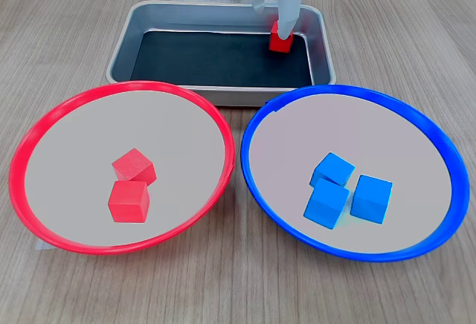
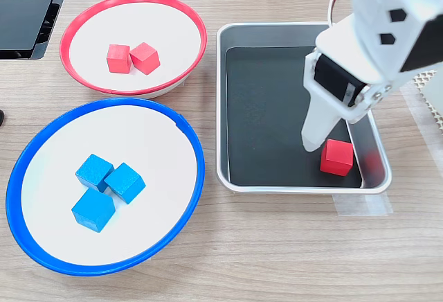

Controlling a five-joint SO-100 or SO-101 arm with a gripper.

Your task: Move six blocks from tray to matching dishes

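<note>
The last red block (image 1: 280, 40) (image 2: 336, 157) rests on the black floor of the silver tray (image 1: 123, 45) (image 2: 221, 108), in its far right corner in the first exterior view. My white gripper (image 1: 273, 13) reaches down into the tray and is open. One finger (image 2: 313, 132) stands just beside the block and the other finger (image 1: 287, 16) comes down at its top. Whether they touch it is unclear. The red-rimmed dish (image 1: 44, 127) (image 2: 83, 18) holds two red blocks (image 1: 130, 184) (image 2: 132, 58). Three blue blocks (image 1: 348, 191) (image 2: 105, 186) lie in the blue-rimmed dish (image 1: 439, 142) (image 2: 41, 136).
The two dishes sit side by side in front of the tray in the first exterior view, almost touching. A black device (image 2: 24, 11) lies at the second exterior view's top left. A white mesh mat (image 2: 432, 84) lies under the arm's base beside the tray.
</note>
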